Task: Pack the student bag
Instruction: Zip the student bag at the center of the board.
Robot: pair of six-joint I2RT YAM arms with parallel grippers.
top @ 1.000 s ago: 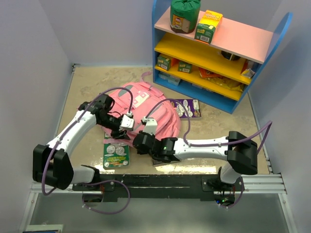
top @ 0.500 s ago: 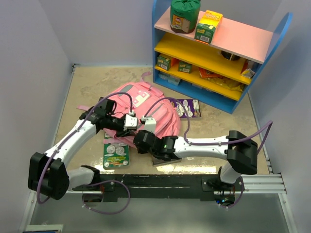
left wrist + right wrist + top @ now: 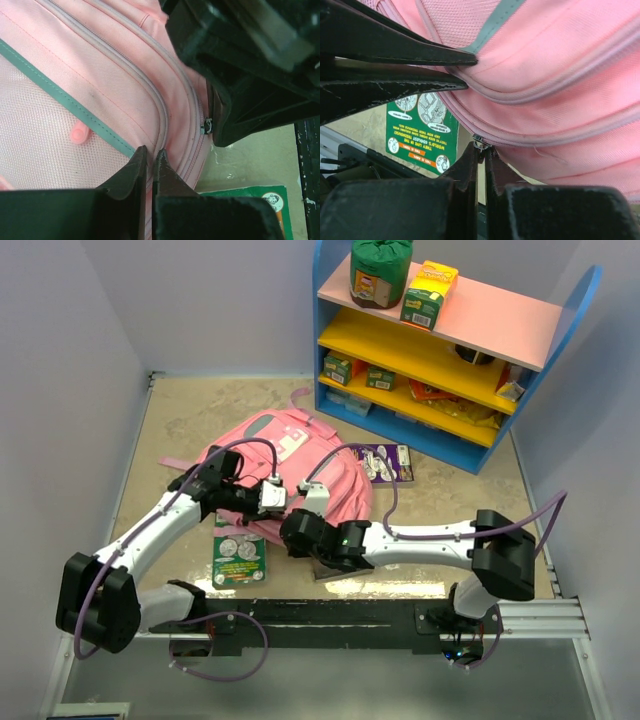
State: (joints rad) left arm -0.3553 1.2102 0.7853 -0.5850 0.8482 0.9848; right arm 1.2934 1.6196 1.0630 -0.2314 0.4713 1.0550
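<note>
The student bag (image 3: 318,452), pink with grey zippers, lies flat in the middle of the table. At its near edge both grippers meet. My left gripper (image 3: 150,153) is shut, pinching a fold of pink fabric (image 3: 165,131) beside the grey zipper line. My right gripper (image 3: 482,148) is shut on the small metal zipper pull (image 3: 479,141) at the bag's lower seam. That pull also shows in the left wrist view as the zipper pull (image 3: 205,125). From above, the left gripper (image 3: 283,502) and right gripper (image 3: 291,516) sit almost touching.
A green card (image 3: 238,553) lies on the table just in front of the bag, under the left arm. A purple packet (image 3: 386,462) lies right of the bag. The blue shelf unit (image 3: 455,360) with boxes and snacks stands at the back right.
My left gripper has slid right along the bag's near edge and closed on the fabric. The right gripper has stayed shut on the zipper pull.
</note>
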